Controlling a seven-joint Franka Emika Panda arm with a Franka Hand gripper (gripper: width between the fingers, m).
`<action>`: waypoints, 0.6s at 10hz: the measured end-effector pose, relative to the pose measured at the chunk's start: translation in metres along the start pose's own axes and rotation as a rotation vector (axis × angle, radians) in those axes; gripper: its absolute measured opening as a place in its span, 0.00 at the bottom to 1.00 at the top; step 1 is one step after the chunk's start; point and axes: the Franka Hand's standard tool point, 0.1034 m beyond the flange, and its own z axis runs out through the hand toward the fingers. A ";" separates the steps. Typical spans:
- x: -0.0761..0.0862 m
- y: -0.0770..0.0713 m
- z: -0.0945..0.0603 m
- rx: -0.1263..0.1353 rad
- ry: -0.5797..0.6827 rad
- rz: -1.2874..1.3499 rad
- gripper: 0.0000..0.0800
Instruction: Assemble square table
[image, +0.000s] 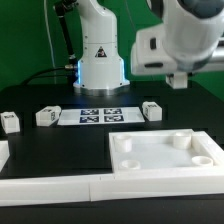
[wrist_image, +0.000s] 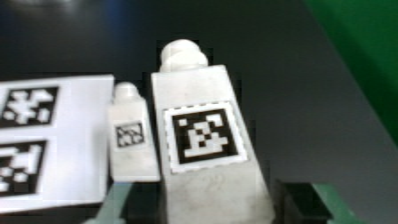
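The square table top (image: 165, 156) is a white tray with a raised rim and lies at the front of the exterior view's right. My gripper (image: 178, 80) hangs high above its far edge. In the wrist view the gripper (wrist_image: 214, 203) is shut on a white table leg (wrist_image: 205, 130) that carries a black-white tag, with its rounded tip pointing away. A second leg (wrist_image: 128, 130) lies on the black table beyond it, and it also shows in the exterior view (image: 151, 109). Two more legs (image: 47, 116) (image: 9, 122) lie at the exterior view's left.
The marker board (image: 98, 116) lies flat in front of the robot base (image: 100, 60), and it also shows in the wrist view (wrist_image: 36, 130). White border bars (image: 50, 190) run along the front edge. A green backdrop stands behind.
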 end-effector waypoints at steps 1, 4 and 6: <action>0.006 -0.002 -0.004 0.011 0.081 0.004 0.36; 0.016 -0.005 -0.008 0.033 0.296 -0.010 0.36; 0.027 -0.004 -0.035 0.035 0.411 -0.053 0.36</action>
